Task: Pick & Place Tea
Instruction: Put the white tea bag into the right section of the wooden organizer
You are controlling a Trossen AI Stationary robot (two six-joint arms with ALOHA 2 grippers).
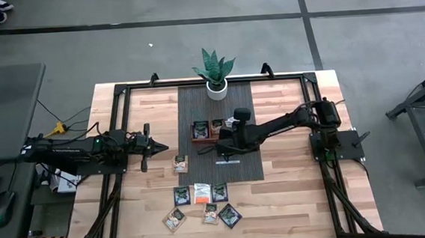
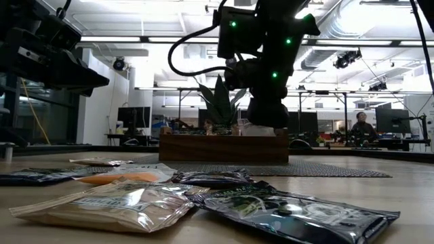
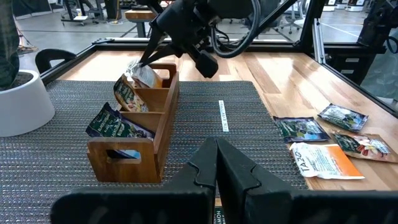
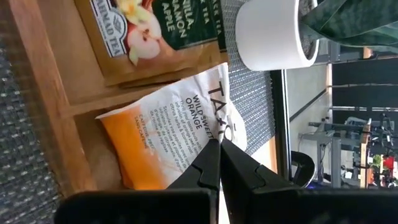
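The right gripper (image 4: 219, 163), fingers pinched on the orange-and-white tea packet's (image 4: 174, 134) edge, is hanging over the wooden tray's (image 1: 208, 136) end compartment, packet pointing down into it, while the shut, empty left gripper (image 1: 162, 147) is waiting at nine o'clock.

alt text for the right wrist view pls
The right gripper, fingers shut, pinches an orange-and-white tea packet over a compartment of the wooden tray. A green-and-tan packet lies in the next compartment, beside a white plant pot.
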